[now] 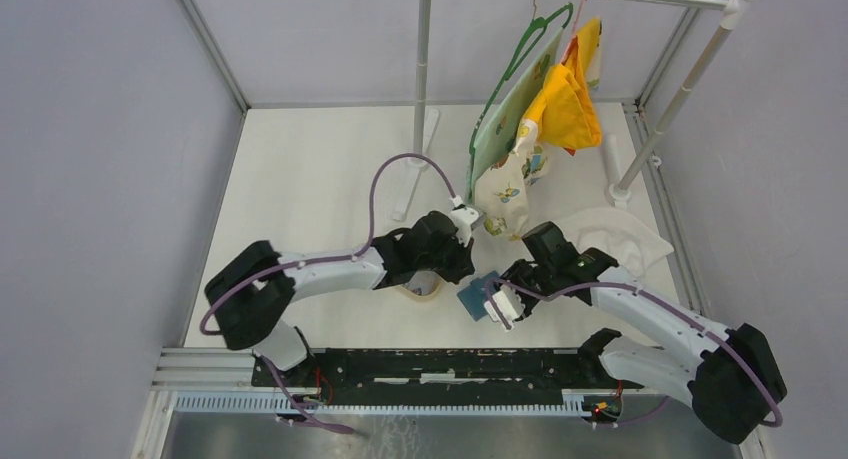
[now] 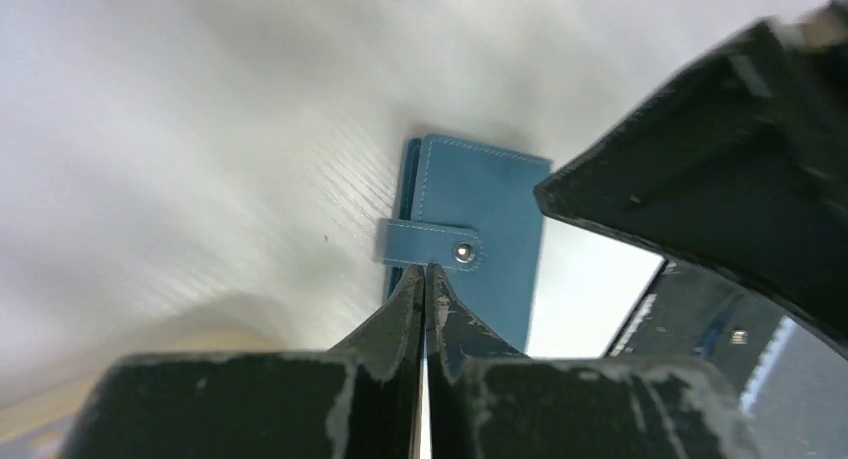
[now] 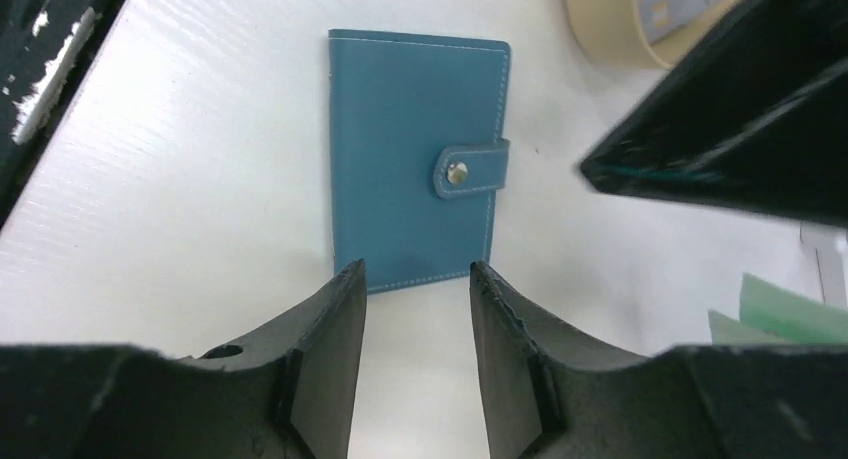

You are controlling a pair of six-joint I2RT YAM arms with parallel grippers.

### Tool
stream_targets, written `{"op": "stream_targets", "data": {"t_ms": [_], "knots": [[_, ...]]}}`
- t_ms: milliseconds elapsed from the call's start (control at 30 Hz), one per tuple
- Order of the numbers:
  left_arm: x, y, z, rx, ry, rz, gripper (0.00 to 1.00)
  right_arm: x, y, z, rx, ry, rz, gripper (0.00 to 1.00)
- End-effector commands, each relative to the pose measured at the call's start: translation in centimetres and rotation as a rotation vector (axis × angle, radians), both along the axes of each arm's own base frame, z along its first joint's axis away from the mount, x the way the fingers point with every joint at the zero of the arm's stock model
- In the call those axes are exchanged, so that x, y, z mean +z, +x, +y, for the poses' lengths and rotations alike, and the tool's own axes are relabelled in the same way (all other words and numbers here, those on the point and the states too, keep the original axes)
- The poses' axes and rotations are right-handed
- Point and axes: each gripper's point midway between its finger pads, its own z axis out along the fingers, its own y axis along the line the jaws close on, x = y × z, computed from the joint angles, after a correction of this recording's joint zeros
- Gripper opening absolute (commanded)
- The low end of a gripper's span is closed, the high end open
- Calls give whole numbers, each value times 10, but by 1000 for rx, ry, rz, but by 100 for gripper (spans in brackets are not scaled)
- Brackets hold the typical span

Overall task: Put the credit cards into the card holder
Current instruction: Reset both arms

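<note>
The card holder [image 1: 473, 295] is a teal-blue wallet lying flat and closed on the white table, its snap strap fastened. In the left wrist view the card holder [image 2: 480, 219] lies just past my left gripper [image 2: 425, 271], whose jaws are pressed together with nothing showing beyond the tips. My left gripper [image 1: 460, 267] hovers between the tan tray and the wallet. In the right wrist view my right gripper [image 3: 415, 277] is open and empty, its tips at the near short edge of the card holder [image 3: 410, 149]. Credit cards [image 3: 668, 7] lie in the tan tray [image 3: 605, 34].
The tan oval tray [image 1: 420, 289] sits left of the wallet, partly under the left arm. A white cloth [image 1: 625, 237] lies behind the right arm. A clothes rack [image 1: 423, 89] with hangers and a yellow garment [image 1: 565, 104] stands at the back. A black rail [image 1: 440, 364] runs along the near edge.
</note>
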Motion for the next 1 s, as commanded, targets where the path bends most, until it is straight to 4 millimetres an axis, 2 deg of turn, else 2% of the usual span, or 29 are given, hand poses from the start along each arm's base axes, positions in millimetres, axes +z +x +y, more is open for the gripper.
{"op": "stream_targets", "data": {"t_ms": [0,67,100,167,267,333,400,500,600,633,833,900,967], "knots": [[102,19,9,135,-235,-187,7,28,-8,-6,-100,59,83,52],[124,15,23,171,-304,-227,12,37,-2,-12,-193,93,105,58],[133,14,32,200,-330,-245,19,42,3,-14,-253,117,113,62],[145,11,50,253,-370,-267,40,53,19,-24,-382,161,111,69],[158,11,79,341,-387,-302,72,74,50,-45,-602,268,84,88],[166,15,100,428,-370,-329,87,90,73,-63,-776,374,82,98],[176,23,126,545,-352,-353,99,104,94,-83,-949,469,81,98],[188,27,155,638,-357,-388,100,128,117,-108,-1161,609,74,98],[192,33,173,669,-376,-378,100,158,132,-133,-1337,750,3,98],[192,41,183,698,-377,-375,100,167,136,-144,-1394,784,-17,98],[186,82,221,793,-367,-267,100,211,147,-144,-1359,846,-53,98],[194,93,232,815,-390,-237,100,230,148,-139,-1329,881,-45,98],[208,99,241,825,-381,-254,100,253,152,-141,-1387,968,-15,98]]}}
